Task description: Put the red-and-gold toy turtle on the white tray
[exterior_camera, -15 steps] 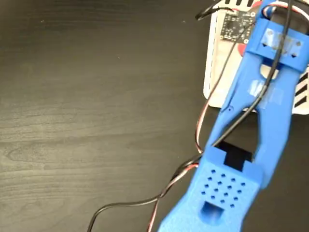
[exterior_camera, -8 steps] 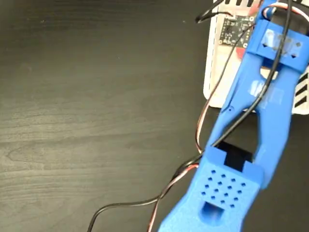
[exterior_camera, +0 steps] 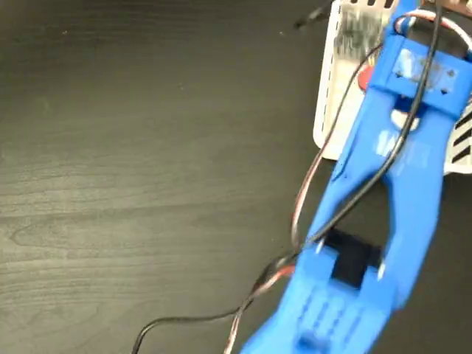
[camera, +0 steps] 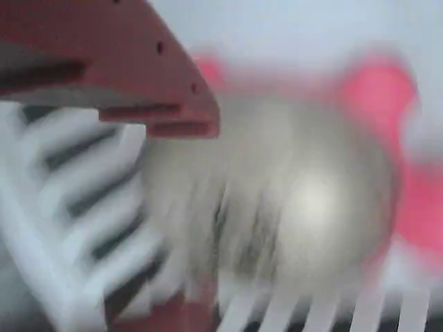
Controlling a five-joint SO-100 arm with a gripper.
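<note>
In the wrist view the red-and-gold toy turtle [camera: 304, 194] fills the frame as a blurred gold dome with red legs around it. It lies over the white tray [camera: 76, 207], whose black stripes show at the left and along the bottom. My gripper [camera: 190, 221] has one red finger [camera: 138, 76] at the upper left, by the shell's edge, and a red part low down. Blur hides whether the jaws press the toy. In the fixed view only a red bit of the turtle [exterior_camera: 363, 78] shows, beside my blue arm [exterior_camera: 391, 184], over the tray [exterior_camera: 332, 110].
A dark wood-grain table [exterior_camera: 147, 169] fills the left and middle of the fixed view. Black and red cables [exterior_camera: 295, 221] trail from the arm toward the bottom edge. The tray's striped edge [exterior_camera: 461, 144] shows at the right.
The arm has shifted slightly and is now blurred by motion. The wrist end over the tray has moved a little down the picture. The red bit of the turtle stays over the tray.
</note>
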